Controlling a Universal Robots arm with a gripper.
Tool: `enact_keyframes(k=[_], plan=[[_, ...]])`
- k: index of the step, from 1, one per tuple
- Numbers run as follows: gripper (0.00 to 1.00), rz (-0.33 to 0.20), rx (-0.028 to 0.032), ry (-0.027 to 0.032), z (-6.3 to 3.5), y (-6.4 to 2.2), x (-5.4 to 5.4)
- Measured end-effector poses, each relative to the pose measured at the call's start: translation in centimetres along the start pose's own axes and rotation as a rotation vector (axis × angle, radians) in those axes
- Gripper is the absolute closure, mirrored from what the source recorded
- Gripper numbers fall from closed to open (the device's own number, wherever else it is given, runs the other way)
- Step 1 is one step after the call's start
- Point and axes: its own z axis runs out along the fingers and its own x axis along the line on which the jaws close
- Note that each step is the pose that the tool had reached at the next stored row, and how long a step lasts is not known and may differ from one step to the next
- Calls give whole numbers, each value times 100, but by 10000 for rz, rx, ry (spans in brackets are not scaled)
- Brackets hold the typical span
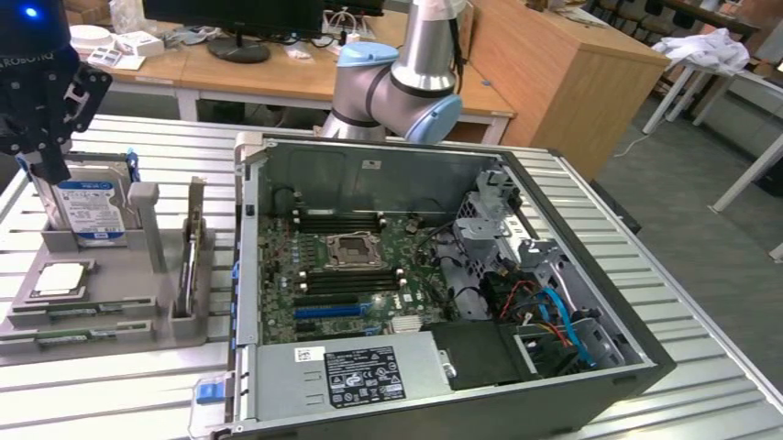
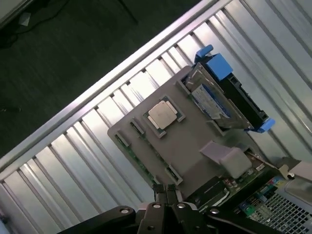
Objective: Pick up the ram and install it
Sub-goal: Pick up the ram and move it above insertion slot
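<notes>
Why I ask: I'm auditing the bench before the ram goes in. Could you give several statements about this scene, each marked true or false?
1. The gripper holds the ram. False: it is shut on nothing, and the ram lies in the gray tray.
2. The computer case is open, with the motherboard exposed. True.
3. The silver processor chip sits in the motherboard socket. False: it rests on the tray.
4. The hard drive stands upright in the tray. True.
5. The gripper hangs over the motherboard. False: it is by the hard drive, outside the case on the exterior view's left.
</notes>
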Motion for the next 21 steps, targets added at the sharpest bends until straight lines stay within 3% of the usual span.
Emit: enact_keyframes(k=[12, 21], plan=[[89, -2090, 50, 75, 8, 0, 0], [89, -3219, 78, 117, 12, 0, 1]])
